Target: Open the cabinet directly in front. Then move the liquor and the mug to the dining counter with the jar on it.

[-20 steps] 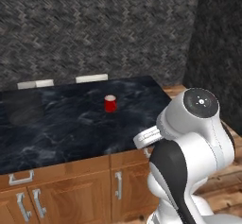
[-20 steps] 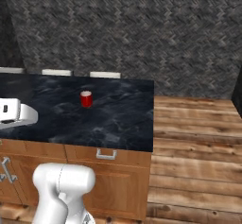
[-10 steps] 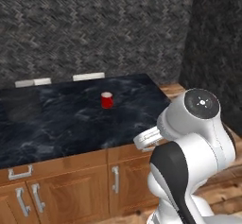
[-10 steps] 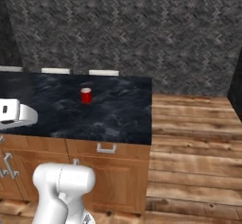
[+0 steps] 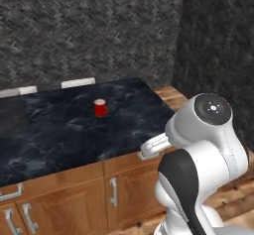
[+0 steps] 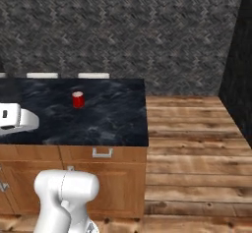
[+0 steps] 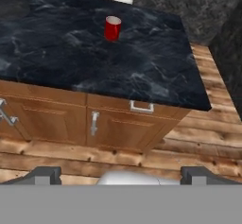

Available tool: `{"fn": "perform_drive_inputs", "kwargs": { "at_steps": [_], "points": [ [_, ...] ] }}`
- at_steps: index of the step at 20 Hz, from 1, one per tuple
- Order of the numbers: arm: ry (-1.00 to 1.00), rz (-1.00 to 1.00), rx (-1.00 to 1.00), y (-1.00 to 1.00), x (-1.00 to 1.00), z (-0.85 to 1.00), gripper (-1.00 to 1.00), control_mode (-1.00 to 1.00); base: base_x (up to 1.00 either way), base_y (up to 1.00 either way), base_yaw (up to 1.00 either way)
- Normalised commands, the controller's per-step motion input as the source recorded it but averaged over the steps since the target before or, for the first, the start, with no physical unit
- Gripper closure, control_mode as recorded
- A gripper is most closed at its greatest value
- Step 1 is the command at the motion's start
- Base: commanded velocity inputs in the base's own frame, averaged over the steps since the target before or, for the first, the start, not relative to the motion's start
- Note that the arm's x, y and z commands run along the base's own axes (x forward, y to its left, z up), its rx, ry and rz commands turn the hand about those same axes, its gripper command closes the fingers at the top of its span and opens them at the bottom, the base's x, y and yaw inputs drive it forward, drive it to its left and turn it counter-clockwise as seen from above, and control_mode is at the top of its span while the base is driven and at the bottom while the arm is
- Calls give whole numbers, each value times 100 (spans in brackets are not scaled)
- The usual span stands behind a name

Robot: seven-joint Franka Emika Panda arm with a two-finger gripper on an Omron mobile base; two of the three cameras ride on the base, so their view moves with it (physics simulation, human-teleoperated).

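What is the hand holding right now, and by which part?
Nothing. In the hand view the hand is open, its fingertips wide apart with only floor between them. The red mug stands apart on the dining counter.

I see the red jar (image 5: 100, 107) (image 6: 78, 100) (image 7: 112, 28) standing upright and alone on the dining counter (image 5: 64, 130) (image 6: 113, 124) (image 7: 156, 76), toward its back edge; the black marbled top sits over brown wooden cabinet fronts with silver handles, beside a wooden floor at its right end
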Motion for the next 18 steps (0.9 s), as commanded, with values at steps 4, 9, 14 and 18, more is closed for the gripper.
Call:
{"fn": "perform_drive_inputs", "kwargs": {
  "at_steps": [4,9,14,18],
  "points": [
    [0,0,0,0,0,0,-100,100,0,0,-33],
    [0,0,0,0,0,0,-100,100,0,0,-35],
    [0,0,0,0,0,0,-100,100,0,0,-37],
    [0,0,0,0,0,0,-100,100,0,0,-40]
  ]
}}
